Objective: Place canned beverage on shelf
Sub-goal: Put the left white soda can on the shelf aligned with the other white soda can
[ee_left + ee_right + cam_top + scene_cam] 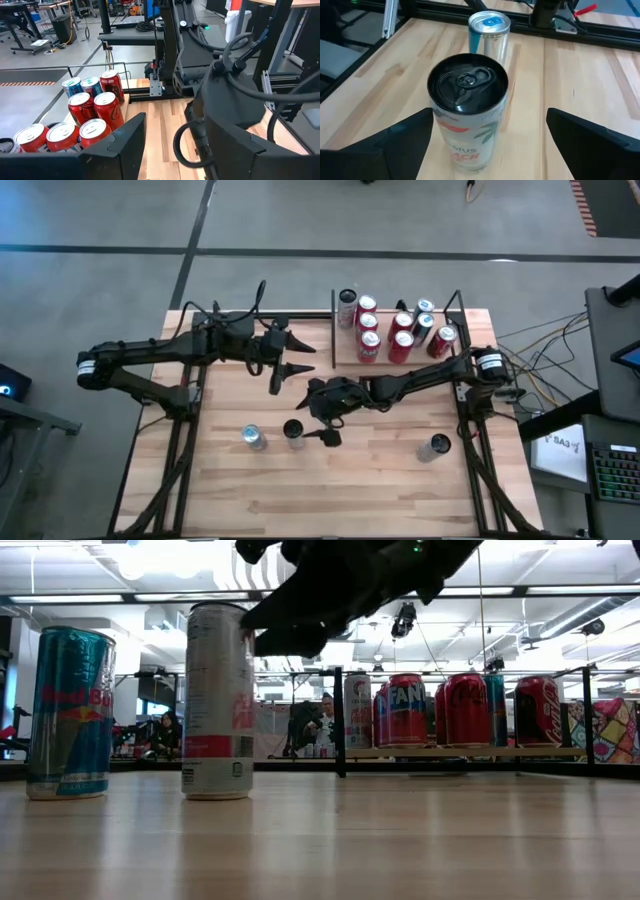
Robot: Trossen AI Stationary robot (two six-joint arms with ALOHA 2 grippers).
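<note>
Tall white can point(468, 112), black lid, pink and green print, upright on the counter point(380, 470), a blue-and-silver can point(253, 437) just beside it. Right hand point(487, 137) spread wide around it, fingers clear of its sides, gripping nothing. Shelf point(345, 360) at the far edge holds red cans point(400, 346). Left hand point(296, 354) hangs half open, empty.

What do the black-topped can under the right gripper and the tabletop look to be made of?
Black-topped can: apparently aluminium, judging by the pull-tab lid; glossy white printed wall, dark lid. Tabletop: light wood in glued strips, butcher-block style, with visible grain and a smooth satin finish.
</note>
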